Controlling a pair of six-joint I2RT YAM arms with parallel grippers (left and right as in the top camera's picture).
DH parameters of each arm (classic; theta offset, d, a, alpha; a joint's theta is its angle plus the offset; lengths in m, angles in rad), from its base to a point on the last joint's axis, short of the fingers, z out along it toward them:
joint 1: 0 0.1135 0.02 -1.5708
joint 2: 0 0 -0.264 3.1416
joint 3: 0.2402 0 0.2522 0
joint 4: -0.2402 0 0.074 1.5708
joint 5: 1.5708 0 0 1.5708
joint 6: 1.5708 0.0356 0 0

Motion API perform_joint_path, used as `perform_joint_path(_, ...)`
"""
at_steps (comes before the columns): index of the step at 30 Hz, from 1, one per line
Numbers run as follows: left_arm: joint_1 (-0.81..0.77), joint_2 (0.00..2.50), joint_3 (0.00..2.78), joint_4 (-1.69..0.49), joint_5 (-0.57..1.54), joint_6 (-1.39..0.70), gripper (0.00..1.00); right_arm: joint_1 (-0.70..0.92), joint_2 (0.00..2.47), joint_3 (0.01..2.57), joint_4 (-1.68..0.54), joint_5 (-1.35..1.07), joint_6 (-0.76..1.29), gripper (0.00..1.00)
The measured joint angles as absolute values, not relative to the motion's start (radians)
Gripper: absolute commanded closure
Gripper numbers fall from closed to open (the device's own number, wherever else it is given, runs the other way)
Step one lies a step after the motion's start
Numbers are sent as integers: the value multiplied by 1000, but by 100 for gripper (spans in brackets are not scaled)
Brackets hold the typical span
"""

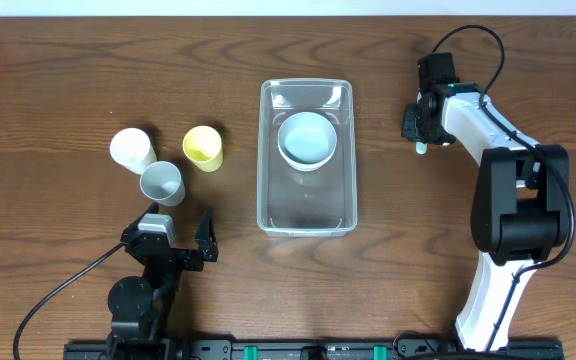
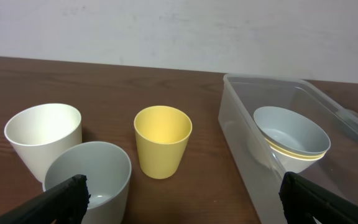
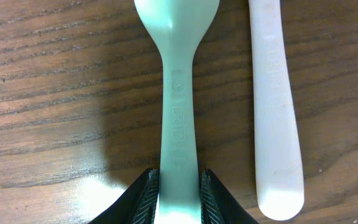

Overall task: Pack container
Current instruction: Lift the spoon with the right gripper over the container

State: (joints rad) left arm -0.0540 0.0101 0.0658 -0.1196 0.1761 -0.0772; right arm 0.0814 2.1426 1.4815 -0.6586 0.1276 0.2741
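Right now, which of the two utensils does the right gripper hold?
The mint-green utensil, its handle clamped in the right gripper; the white utensil lies loose beside it.

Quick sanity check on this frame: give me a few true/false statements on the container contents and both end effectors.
1. A bowl sits inside the container. True.
2. The yellow cup is in the container. False: it stands on the table, left of it.
3. The right end effector is closed on a mint spoon handle. True.
4. The left end effector holds the grey cup. False: it is open and empty, and the cup stands apart from it.
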Motion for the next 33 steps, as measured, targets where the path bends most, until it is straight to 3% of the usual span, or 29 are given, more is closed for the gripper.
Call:
perform_joint_path(6,-54,10,66,-119,176,-77,2,81,2131,1462,-658,128,279,69)
perform_joint_path(9,-54,10,66,-120,176,-77,2,81,2131,1462,-659,126,279,73)
perform_joint_path(14,-54,10,66,-119,176,-77,2,81,2129,1462,-662,115,282,89)
perform_joint_path(33,-54,10,66,-120,176,-77,2,81,2127,1481,-722,104,281,94)
